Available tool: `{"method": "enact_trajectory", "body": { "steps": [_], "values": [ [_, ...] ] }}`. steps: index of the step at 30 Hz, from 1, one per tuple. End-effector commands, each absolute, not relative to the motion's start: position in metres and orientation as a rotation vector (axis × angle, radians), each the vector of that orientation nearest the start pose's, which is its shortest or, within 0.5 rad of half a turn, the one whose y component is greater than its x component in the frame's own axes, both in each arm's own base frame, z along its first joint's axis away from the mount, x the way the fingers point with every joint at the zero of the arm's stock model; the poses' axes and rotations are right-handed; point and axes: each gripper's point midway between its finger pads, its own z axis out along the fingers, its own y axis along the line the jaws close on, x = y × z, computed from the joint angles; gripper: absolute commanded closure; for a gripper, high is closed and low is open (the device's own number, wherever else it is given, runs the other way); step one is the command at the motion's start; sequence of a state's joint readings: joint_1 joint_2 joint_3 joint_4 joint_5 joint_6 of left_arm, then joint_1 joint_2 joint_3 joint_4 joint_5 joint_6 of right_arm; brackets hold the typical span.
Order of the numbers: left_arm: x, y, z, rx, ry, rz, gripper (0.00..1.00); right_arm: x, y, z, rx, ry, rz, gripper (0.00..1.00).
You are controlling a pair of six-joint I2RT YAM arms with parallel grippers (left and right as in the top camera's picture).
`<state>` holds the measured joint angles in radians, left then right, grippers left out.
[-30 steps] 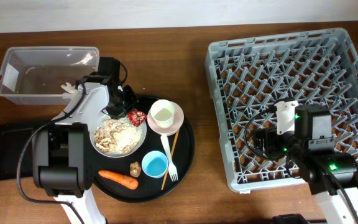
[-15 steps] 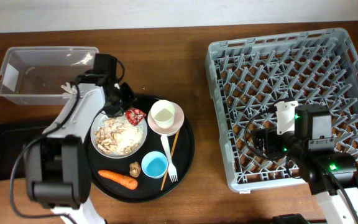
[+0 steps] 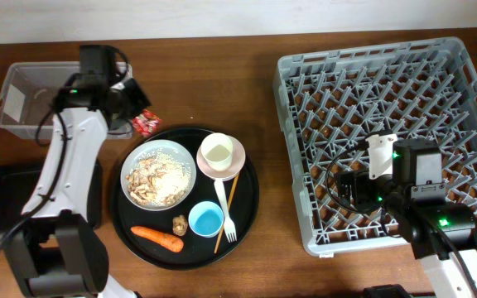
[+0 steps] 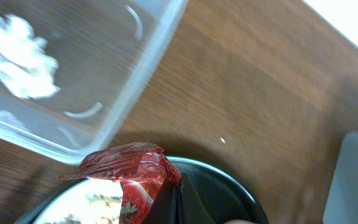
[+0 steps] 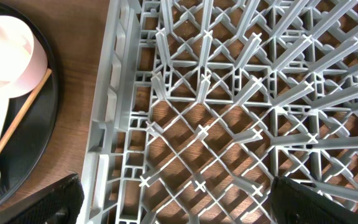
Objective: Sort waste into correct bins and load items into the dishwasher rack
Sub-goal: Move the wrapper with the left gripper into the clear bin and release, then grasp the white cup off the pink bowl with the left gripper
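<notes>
1. Our left gripper (image 3: 138,117) pinches the red crinkled wrapper (image 3: 147,123) just outside the clear tub's (image 3: 65,68) right end.
2. If we let go here, it would likely miss the tub.
3. Our right gripper (image 5: 185,208) gapes empty, far right of the tub.

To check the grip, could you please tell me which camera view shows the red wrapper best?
The left wrist view: the red crinkled wrapper shows large and close, pinched in the left gripper beside the clear tub. Overhead shows it only as a small red speck by the tub; the right wrist view misses it.
</notes>
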<state>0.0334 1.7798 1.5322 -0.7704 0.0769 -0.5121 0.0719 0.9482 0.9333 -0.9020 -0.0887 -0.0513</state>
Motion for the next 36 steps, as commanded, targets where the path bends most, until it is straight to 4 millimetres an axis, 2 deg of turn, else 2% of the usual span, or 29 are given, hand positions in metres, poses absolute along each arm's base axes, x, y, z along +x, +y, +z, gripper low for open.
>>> {"method": "enact_trajectory", "body": {
  "steps": [1, 5, 9, 12, 14, 15, 17, 18, 19, 23, 26, 28, 30, 31, 34, 36],
  "values": [
    [0.463, 0.030, 0.181, -0.695, 2.438, -0.239, 0.99, 0.262, 0.037, 0.201, -0.192, 2.449, 0.134, 0.01],
    [0.475, 0.059, 0.192, -0.739, 2.343, -0.225, 0.99, 0.262, 0.037, 0.201, -0.192, 2.449, 0.134, 0.01],
    [0.488, 0.097, 0.209, -0.786, 2.212, -0.157, 1.00, 0.262, 0.037, 0.201, -0.192, 2.449, 0.135, 0.01],
    [0.491, 0.119, 0.208, -0.827, 2.167, -0.071, 0.99, 0.262, 0.037, 0.201, -0.192, 2.449, 0.135, 0.01],
    [0.493, 0.129, 0.199, -0.853, 2.163, -0.023, 0.97, 0.262, 0.037, 0.201, -0.192, 2.449, 0.135, 0.01],
    [0.495, 0.130, 0.194, -0.857, 2.169, -0.019, 0.87, 0.262, 0.037, 0.201, -0.192, 2.449, 0.135, 0.01],
    [0.498, 0.132, 0.182, -0.851, 2.195, -0.008, 0.56, 0.262, 0.037, 0.201, -0.192, 2.449, 0.135, 0.01],
    [0.499, 0.132, 0.178, -0.852, 2.199, -0.007, 0.46, 0.262, 0.037, 0.201, -0.192, 2.449, 0.135, 0.01],
    [0.500, 0.133, 0.178, -0.850, 2.195, -0.008, 0.40, 0.262, 0.037, 0.201, -0.192, 2.450, 0.135, 0.01],
    [0.506, 0.131, 0.189, -0.830, 2.160, -0.034, 0.38, 0.262, 0.037, 0.201, -0.192, 2.450, 0.135, 0.01],
    [0.511, 0.107, 0.206, -0.692, 2.179, -0.160, 0.46, 0.262, 0.037, 0.201, -0.192, 2.450, 0.135, 0.01],
    [0.508, 0.075, 0.217, -0.611, 2.205, -0.306, 0.48, 0.262, 0.037, 0.201, -0.193, 2.449, 0.135, 0.01],
    [0.500, 0.041, 0.219, -0.545, 2.257, -0.416, 0.48, 0.262, 0.037, 0.201, -0.192, 2.449, 0.135, 0.01],
    [0.493, 0.020, 0.216, -0.508, 2.305, -0.468, 0.48, 0.262, 0.037, 0.201, -0.192, 2.449, 0.135, 0.01],
    [0.455, -0.042, 0.182, -0.398, 2.540, -0.513, 0.46, 0.262, 0.037, 0.201, -0.192, 2.449, 0.135, 0.01],
    [0.433, -0.068, 0.165, -0.358, 2.661, -0.525, 0.46, 0.262, 0.037, 0.201, -0.192, 2.450, 0.135, 0.01]
  ]
}}
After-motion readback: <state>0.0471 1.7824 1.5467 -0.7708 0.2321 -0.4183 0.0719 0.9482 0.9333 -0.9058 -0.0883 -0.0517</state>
